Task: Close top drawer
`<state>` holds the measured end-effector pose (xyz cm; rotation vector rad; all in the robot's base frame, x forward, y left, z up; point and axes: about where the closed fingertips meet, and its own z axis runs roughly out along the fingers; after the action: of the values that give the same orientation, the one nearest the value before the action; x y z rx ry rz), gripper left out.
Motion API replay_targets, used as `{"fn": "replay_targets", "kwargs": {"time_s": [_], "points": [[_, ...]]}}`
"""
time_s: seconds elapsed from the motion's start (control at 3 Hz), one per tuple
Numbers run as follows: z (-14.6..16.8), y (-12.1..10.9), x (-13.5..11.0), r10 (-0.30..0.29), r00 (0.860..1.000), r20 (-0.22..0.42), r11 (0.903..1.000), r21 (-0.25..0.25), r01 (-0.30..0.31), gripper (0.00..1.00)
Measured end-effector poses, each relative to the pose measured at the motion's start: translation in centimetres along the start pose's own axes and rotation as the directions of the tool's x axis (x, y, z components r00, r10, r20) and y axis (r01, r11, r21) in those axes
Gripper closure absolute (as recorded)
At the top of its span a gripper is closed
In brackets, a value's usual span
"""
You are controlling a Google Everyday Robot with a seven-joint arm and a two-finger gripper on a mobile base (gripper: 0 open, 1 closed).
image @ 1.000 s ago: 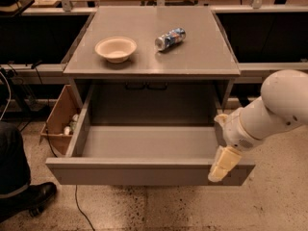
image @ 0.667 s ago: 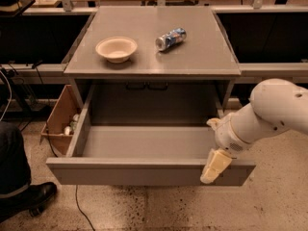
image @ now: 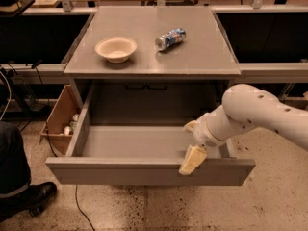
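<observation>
The top drawer (image: 144, 171) is a wide, shallow grey metal drawer, pulled far out of the grey cabinet toward the camera, and it looks empty inside. My gripper (image: 191, 159) comes in from the right on a white arm (image: 250, 114). Its cream fingertip hangs over the drawer's front rim, right of the middle, at or just touching the front panel. It holds nothing that I can see.
On the cabinet top (image: 202, 57) sit a beige bowl (image: 116, 48) and a can lying on its side (image: 170, 38). A wooden box (image: 60, 121) with small items stands left of the drawer. A person's leg and shoe (image: 21, 196) are at the lower left. Cables lie on the floor.
My gripper and arm have moved left along the drawer's front rim, from near its right end toward the middle. The drawer stays open as before.
</observation>
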<state>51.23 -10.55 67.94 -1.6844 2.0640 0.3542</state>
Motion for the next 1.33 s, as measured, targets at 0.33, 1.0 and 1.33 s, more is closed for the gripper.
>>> {"fn": "replay_targets", "kwargs": {"time_s": [0.33,1.0,1.33], "points": [[1.4,-1.1,-2.1,-0.03,0.999,0.027,0.9996,0.001,0.03,0.46],[1.3,-2.6,-4.7,-0.068,0.997,0.049,0.9977,0.014,0.067,0.72],[1.4,-2.7,-4.6,-0.068,0.997,0.049,0.9977,0.014,0.067,0.48]]}}
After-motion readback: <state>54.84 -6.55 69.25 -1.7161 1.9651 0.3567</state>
